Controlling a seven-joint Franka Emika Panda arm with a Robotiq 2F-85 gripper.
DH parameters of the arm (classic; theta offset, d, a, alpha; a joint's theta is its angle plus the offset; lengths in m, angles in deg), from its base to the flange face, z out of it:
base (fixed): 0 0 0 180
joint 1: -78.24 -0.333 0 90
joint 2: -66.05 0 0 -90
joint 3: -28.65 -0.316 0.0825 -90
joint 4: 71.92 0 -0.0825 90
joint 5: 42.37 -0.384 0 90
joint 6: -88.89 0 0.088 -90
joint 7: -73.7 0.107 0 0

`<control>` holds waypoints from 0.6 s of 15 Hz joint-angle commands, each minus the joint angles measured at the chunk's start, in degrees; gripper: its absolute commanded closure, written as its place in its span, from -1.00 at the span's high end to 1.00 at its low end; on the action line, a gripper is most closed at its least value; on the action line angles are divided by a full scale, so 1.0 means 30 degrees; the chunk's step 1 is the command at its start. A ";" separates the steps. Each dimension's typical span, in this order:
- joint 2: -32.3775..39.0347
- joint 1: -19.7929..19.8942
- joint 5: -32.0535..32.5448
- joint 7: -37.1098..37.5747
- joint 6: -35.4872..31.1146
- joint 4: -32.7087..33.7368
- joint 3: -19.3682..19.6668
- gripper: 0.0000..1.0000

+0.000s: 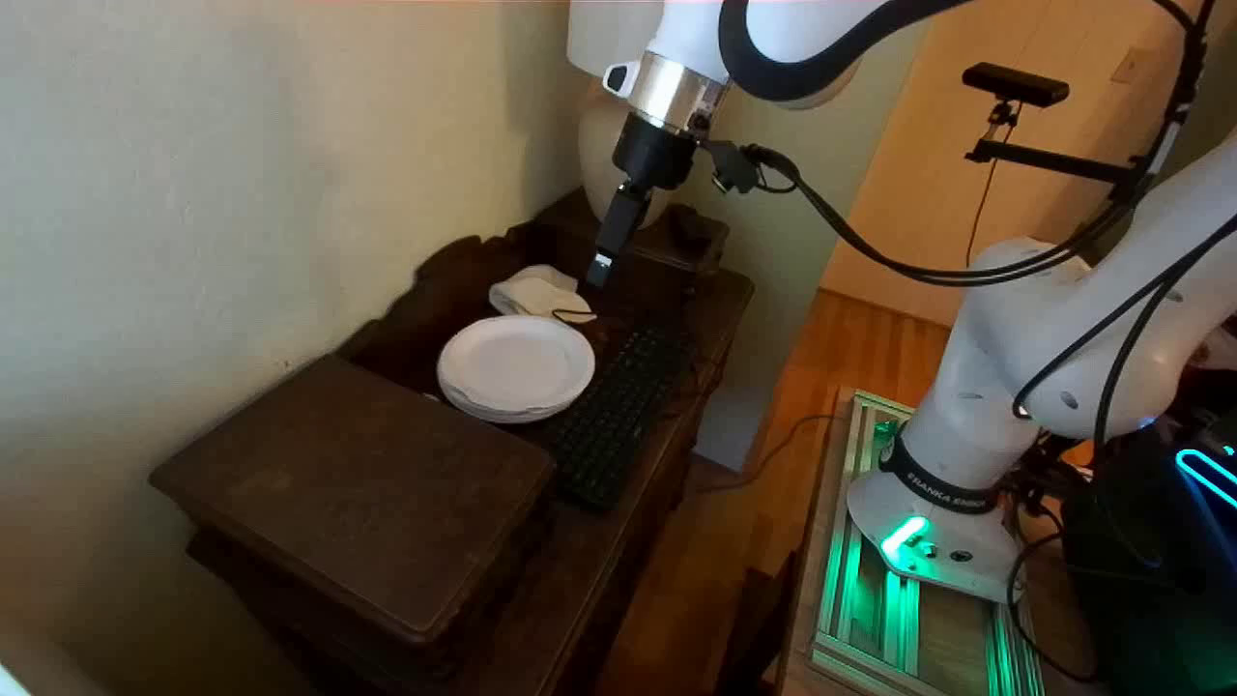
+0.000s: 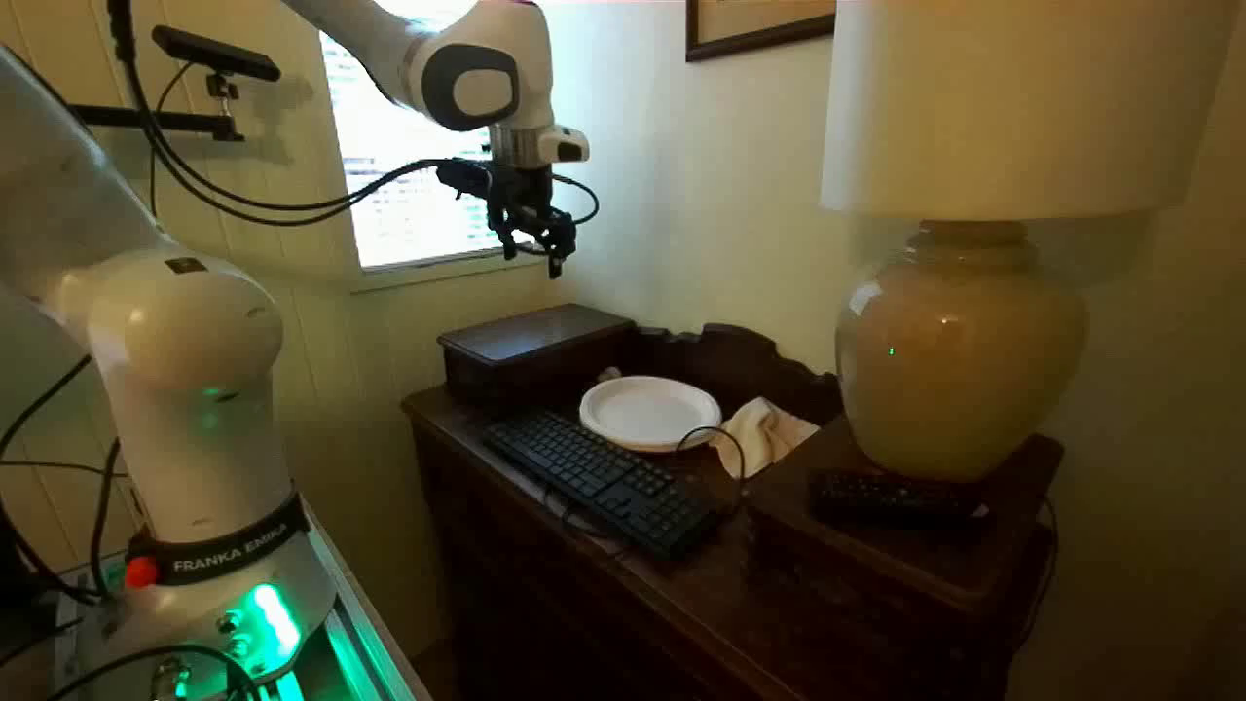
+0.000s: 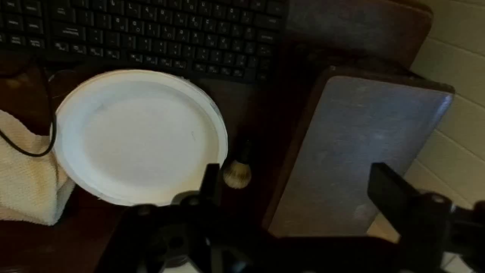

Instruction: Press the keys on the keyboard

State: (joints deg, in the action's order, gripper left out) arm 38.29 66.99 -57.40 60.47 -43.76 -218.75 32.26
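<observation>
A long, flat, black rectangular keyboard (image 2: 604, 479) lies on a dark brown wooden counter (image 1: 585, 561), lengthwise along the front edge, between a flat-topped brown wooden box (image 1: 358, 483) at one end and a second brown wooden box (image 2: 925, 555) at the other. In the wrist view its rows of small black keys (image 3: 166, 34) show pale printed characters. Just beside the keyboard, toward the carved dark wooden back panel (image 2: 740, 350), sits a stack of round white plates (image 1: 517, 362), and next to that a crumpled cream cloth (image 2: 764, 433). A thin black cable (image 3: 36, 155) loops over the cloth and past the plates' rim. A small brush (image 3: 237, 175) with pale bristles and a dark handle lies between the plates and the flat-topped box. The second box carries a lamp (image 2: 973, 263) with a rounded tan base and white shade, and a black remote control (image 2: 896, 498). The white robot arm (image 2: 185, 331) extends over the counter, its black fingers (image 3: 210, 184) hanging well above it and apart from the keyboard. They are released and spread wide: in the wrist view one overlaps the plates' edge, the other the flat-topped box.
</observation>
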 commanded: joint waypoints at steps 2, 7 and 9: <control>0.0010 0.0241 -0.0137 -0.0093 0.0059 0.0031 -0.0228 1.00; 0.0279 0.0148 -0.0394 0.0116 0.0172 0.0087 -0.0256 1.00; 0.1035 0.0035 -0.0578 0.0641 0.1075 0.0220 -0.0474 1.00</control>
State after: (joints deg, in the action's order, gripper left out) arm 38.64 67.03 -57.54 60.77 -42.99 -218.74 32.00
